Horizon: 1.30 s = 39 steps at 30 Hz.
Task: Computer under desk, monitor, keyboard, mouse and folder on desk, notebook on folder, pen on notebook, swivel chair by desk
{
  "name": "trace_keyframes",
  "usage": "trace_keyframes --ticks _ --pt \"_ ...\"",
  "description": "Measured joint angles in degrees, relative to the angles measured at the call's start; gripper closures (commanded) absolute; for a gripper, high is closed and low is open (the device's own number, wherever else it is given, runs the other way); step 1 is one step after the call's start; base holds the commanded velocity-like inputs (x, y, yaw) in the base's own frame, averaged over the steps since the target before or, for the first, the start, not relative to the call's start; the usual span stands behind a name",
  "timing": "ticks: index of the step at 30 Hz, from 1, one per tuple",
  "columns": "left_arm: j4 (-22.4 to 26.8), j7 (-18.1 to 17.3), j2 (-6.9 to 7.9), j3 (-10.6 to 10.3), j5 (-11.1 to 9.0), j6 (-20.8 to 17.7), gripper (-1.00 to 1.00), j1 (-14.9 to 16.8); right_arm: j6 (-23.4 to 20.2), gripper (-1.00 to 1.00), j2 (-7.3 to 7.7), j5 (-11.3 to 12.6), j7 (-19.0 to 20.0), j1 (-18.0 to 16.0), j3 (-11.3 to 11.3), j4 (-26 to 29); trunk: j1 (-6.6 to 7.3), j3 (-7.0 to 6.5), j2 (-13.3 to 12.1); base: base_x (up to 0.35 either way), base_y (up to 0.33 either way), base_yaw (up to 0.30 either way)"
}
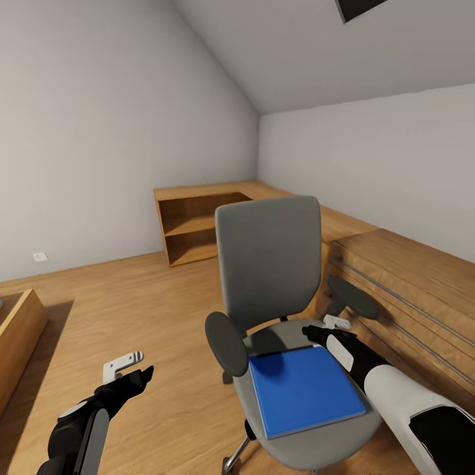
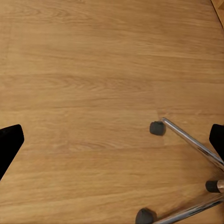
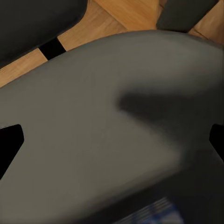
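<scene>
The swivel chair (image 1: pixel 270 264) stands in the middle of the head view, grey with black armrests, its back toward the far wall. On its seat lies the blue folder (image 1: pixel 303 389), flat. My right gripper (image 1: pixel 323 328) hovers open over the back of the seat, just beyond the folder's far edge. The right wrist view shows the grey seat (image 3: pixel 93 116) close below and a strip of the folder (image 3: pixel 156 209). My left gripper (image 1: pixel 135 369) hangs open over the floor left of the chair. The chair's chrome legs (image 2: pixel 191 140) and castors appear in the left wrist view.
A light wooden dresser (image 1: pixel 409 290) runs along the right wall, close behind the chair's right armrest. A low wooden shelf unit (image 1: pixel 198 224) fills the far corner. Another wooden piece (image 1: pixel 16 330) sits at the left edge. Wooden floor (image 1: pixel 132 297) spreads left of the chair.
</scene>
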<state>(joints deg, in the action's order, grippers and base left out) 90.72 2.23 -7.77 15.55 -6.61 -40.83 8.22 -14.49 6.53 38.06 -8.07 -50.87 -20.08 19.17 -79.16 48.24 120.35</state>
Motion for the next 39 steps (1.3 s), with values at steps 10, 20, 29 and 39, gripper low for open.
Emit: trace_keyframes --ticks 10,20,29,39 --pt "-0.1 0.0 -0.05 0.0 0.0 0.0 -1.0 0.0 -0.6 -1.0 -0.36 -0.9 -0.2 -0.1 -0.1 0.5 -2.18 1.78 4.0 0.0 0.0 0.0" --pt "-0.3 0.0 -0.01 0.0 0.1 0.0 -1.0 0.0 -1.9 -1.0 -0.44 -0.7 -0.1 -0.1 -0.1 1.2 -2.2 1.79 4.0 0.0 0.0 0.0" --pt "-0.8 0.0 0.05 0.0 0.2 0.1 -1.0 0.0 -2.0 -1.0 -0.45 -0.6 -0.1 0.0 -0.1 1.3 -2.2 1.79 4.0 -0.001 0.0 0.0" --pt "-0.9 0.1 0.08 0.0 0.2 0.1 -1.0 0.0 -2.0 -1.0 -0.45 -0.4 -0.1 0.0 -0.1 1.6 -2.22 1.79 4.0 -0.167 0.0 0.0"
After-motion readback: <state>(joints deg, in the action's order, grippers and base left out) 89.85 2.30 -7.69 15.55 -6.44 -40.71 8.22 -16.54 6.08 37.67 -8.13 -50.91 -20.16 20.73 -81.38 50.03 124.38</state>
